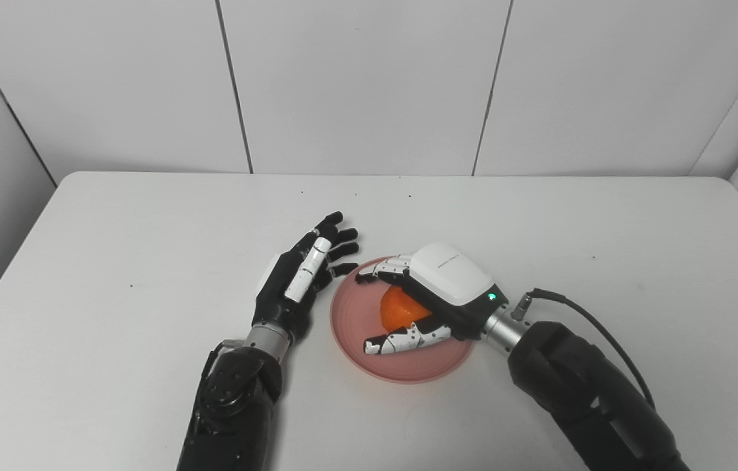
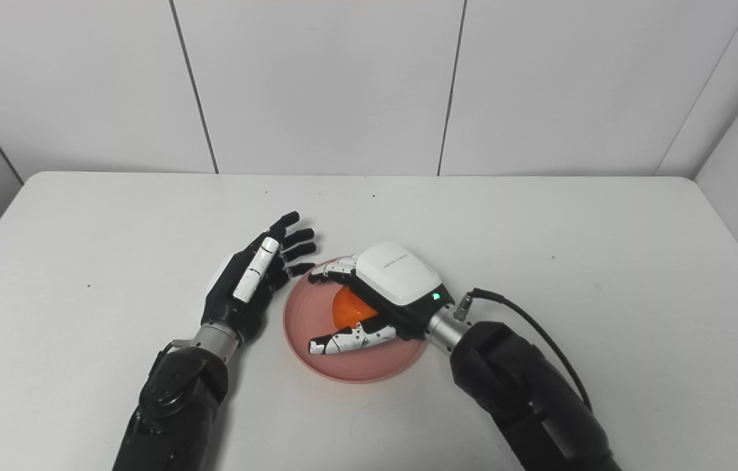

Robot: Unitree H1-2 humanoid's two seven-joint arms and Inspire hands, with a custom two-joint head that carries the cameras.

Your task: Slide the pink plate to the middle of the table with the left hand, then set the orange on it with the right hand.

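Note:
The pink plate [image 1: 356, 340] lies near the middle of the white table. The orange [image 1: 400, 309] rests on it. My right hand [image 1: 438, 291] hovers low over the plate, palm above the orange. Its fingers [image 1: 385, 267] and thumb [image 1: 402, 340] are stretched out on either side of the fruit, not curled on it, and the palm hides much of the orange. My left hand [image 1: 303, 275] is open, with its fingers spread just left of the plate's rim and the nearest fingertip at it.
The white table [image 1: 146, 229] runs back to a white panelled wall. A black cable [image 1: 595, 327] loops from my right wrist over the table on the right.

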